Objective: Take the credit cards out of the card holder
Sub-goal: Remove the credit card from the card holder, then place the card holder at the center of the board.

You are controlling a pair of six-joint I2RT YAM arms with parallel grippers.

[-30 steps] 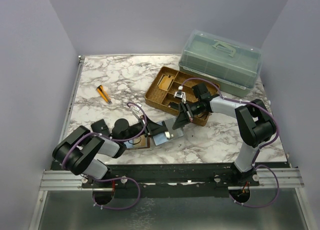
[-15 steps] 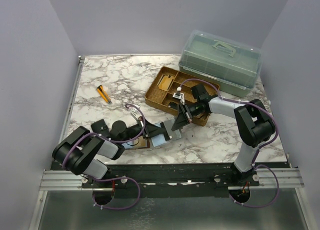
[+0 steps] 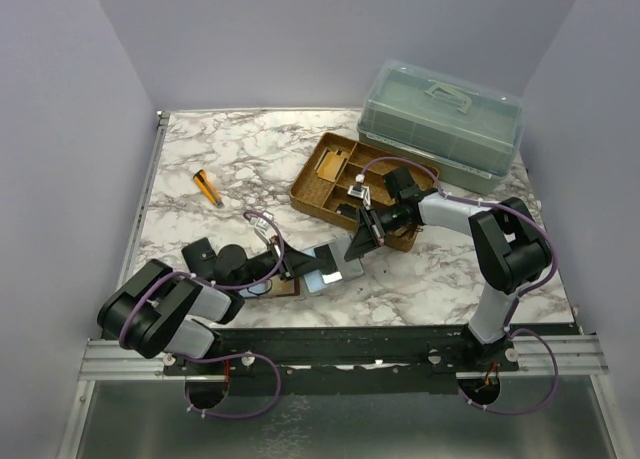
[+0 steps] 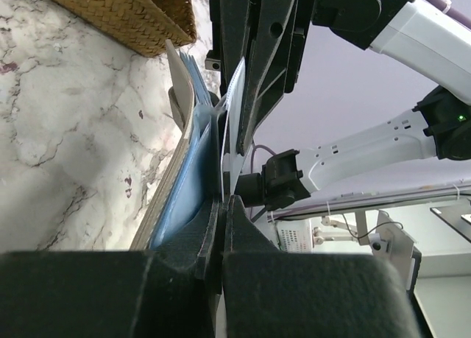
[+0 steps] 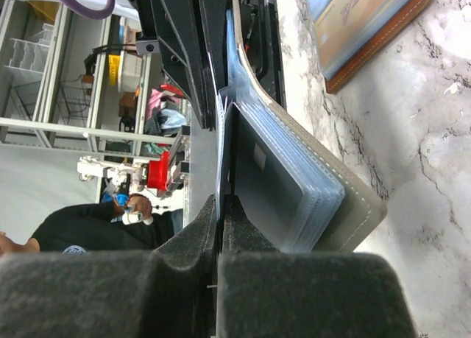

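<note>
The reddish-brown card holder lies open on the table under my left arm. Its blue and tan-orange inner panels show in the right wrist view. Neither gripper touches it. Both grippers hold the blue-grey two-panel folder raised on edge between them. My left gripper is shut on a thin leaf of it. My right gripper is shut on another thin leaf, beside a dark card in the clear sleeves. No loose card shows.
A woven tray stands behind the right gripper and shows in the left wrist view. A clear box with a green lid is at the back right. An orange utility knife lies at the left. A small black object sits by my left arm.
My left arm has drawn back to the left with its leaf, spreading the blue-grey folder wider. The right gripper has barely moved.
</note>
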